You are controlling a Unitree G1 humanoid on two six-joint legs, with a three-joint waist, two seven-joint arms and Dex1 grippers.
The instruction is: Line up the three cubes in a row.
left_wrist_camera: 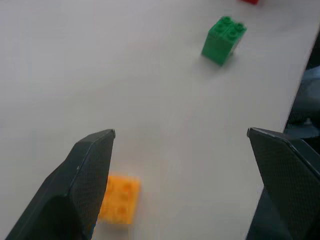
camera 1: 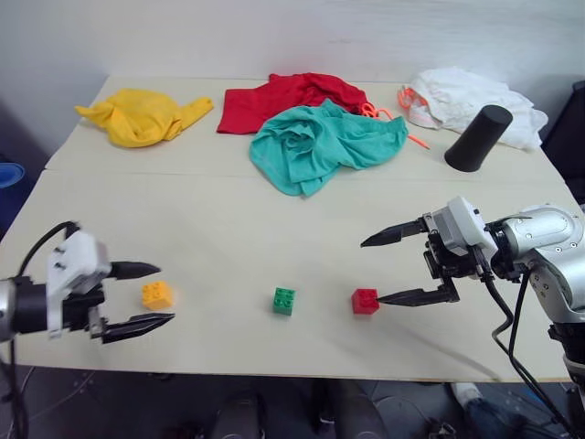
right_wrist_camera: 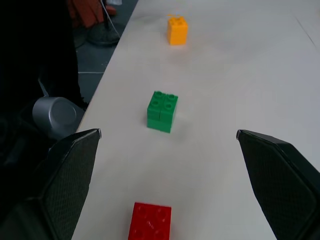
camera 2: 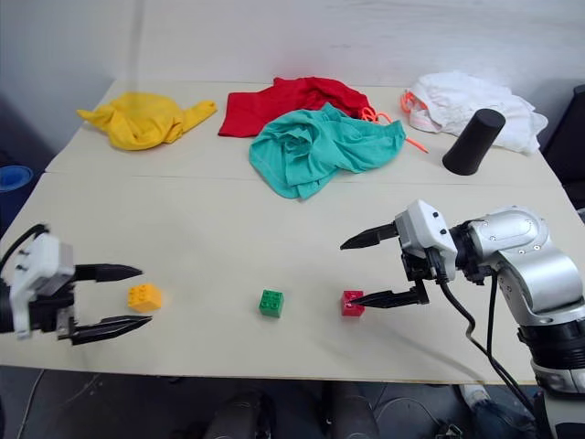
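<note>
Three small studded cubes lie in a row near the table's front edge: an orange-yellow one on the left, a green one in the middle and a red one on the right. My left gripper hovers open just left of the orange-yellow cube, its fingertips higher than the cube and not touching it. My right gripper is open too, just right of the red cube and a little above the table. The right wrist view looks along all three: red, green, orange-yellow.
At the back of the table lie a yellow cloth, a red cloth, a teal cloth and a white cloth. A tall black tapered cylinder stands at the back right.
</note>
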